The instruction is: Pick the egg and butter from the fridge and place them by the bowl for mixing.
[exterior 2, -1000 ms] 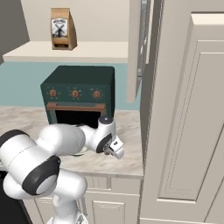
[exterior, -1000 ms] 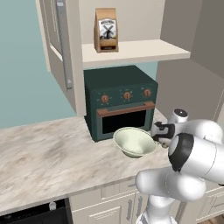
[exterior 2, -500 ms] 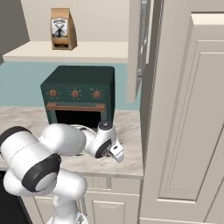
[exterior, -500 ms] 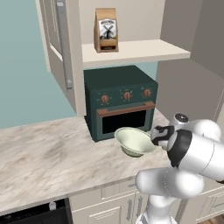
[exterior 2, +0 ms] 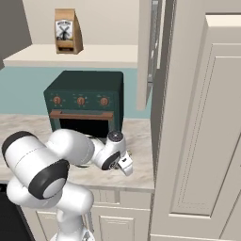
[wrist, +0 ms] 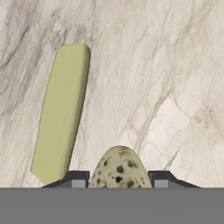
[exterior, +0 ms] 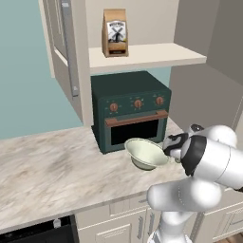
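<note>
In the hand view a speckled egg (wrist: 119,168) sits between my gripper's (wrist: 119,179) two dark fingertips (wrist: 78,178), which are shut on it just above the marble counter (wrist: 166,78). A pale yellow stick of butter (wrist: 61,111) lies flat on the counter a little to the egg's left. The cream-white bowl (exterior: 144,153) stands in front of the toaster oven. My hand (exterior 2: 124,164) hangs low over the counter just right of the bowl, which my arm largely hides in the right base view. The fridge is out of view.
A dark green toaster oven (exterior: 130,109) stands behind the bowl under a shelf holding a brown bag (exterior: 115,32). An open cabinet door (exterior: 66,52) hangs at the upper left. A tall cream pantry cupboard (exterior 2: 202,117) bounds the counter on the right.
My hand has sunk slightly and come a little nearer the counter's front edge, right of the bowl, with the egg still in its grip. The bowl has tipped slightly.
</note>
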